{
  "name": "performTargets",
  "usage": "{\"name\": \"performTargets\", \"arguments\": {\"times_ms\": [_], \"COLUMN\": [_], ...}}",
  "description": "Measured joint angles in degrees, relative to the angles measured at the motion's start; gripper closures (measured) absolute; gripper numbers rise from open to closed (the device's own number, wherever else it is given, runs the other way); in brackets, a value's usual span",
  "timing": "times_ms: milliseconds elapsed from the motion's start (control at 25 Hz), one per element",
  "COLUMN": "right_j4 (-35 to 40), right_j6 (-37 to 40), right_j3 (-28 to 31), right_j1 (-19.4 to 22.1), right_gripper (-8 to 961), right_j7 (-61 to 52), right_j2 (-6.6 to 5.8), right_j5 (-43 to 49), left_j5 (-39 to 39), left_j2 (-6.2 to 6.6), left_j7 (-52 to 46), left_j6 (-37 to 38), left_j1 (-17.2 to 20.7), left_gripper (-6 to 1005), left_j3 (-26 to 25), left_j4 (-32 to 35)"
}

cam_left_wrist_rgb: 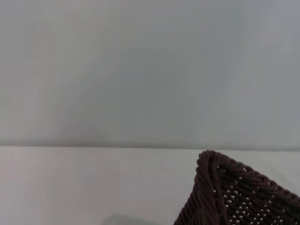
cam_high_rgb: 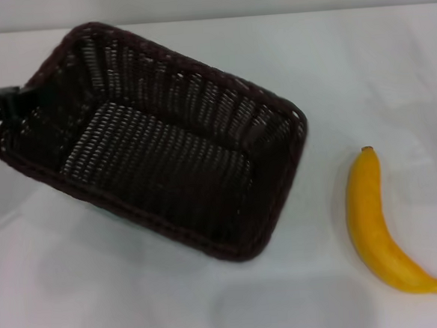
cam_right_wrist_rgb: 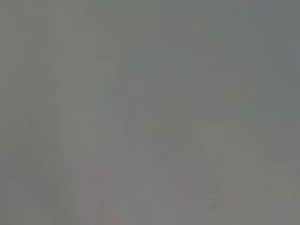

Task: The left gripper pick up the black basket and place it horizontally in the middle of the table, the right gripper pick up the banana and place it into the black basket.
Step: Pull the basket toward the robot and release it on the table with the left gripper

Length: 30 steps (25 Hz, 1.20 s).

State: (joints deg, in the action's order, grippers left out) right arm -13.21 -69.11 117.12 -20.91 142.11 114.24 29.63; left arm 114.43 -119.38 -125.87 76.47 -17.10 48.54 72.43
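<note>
The black basket (cam_high_rgb: 157, 146) is at the left and middle of the white table (cam_high_rgb: 101, 307), set at a slant to the table's edges and tilted, with a shadow under it. My left gripper (cam_high_rgb: 8, 104) comes in from the left edge and is shut on the rim of the basket's left short end. A corner of the basket's braided rim shows in the left wrist view (cam_left_wrist_rgb: 234, 197). The banana (cam_high_rgb: 376, 224) lies on the table to the right of the basket, apart from it, stem tip pointing away from me. My right gripper is not in view.
The table's far edge meets a plain grey wall (cam_left_wrist_rgb: 150, 70). The right wrist view shows only a plain grey surface.
</note>
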Motion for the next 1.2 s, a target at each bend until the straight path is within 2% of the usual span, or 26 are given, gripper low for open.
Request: {"name": "performTargets", "arguments": {"times_ms": [160, 280, 520, 920, 1200], "right_j4": [0.0, 0.0, -0.14, -1.65, -1.65], "right_j6": [0.24, 0.42, 0.71, 0.82, 1.59], "right_j3": [-0.25, -0.04, -0.13, -0.14, 0.12], "right_j1": [0.0, -0.02, -0.56, 0.6, 0.82], "right_gripper": [97, 97, 97, 97, 97], "right_j7": [-0.34, -0.74, -2.2, -3.58, -3.09], "right_j2": [-1.16, -1.54, -2.37, -2.87, -3.04], "right_j5": [2.34, 2.95, 2.99, 3.08, 3.08], "left_j5": [-3.78, -9.07, -18.09, -9.16, -1.65], "left_j2": [0.04, -0.03, 0.27, 0.34, 0.75], "left_j7": [0.15, 2.32, 6.49, -3.53, -10.12], "left_j6": [-4.64, -10.14, -13.4, -12.62, -7.03], "left_j1": [3.9, 7.21, 8.09, 7.98, 5.94], "left_gripper": [814, 814, 814, 813, 813], "left_j3": [0.89, 1.73, 6.58, 8.46, 8.3], "left_j4": [0.5, 0.12, -5.55, -5.3, -1.73]}}
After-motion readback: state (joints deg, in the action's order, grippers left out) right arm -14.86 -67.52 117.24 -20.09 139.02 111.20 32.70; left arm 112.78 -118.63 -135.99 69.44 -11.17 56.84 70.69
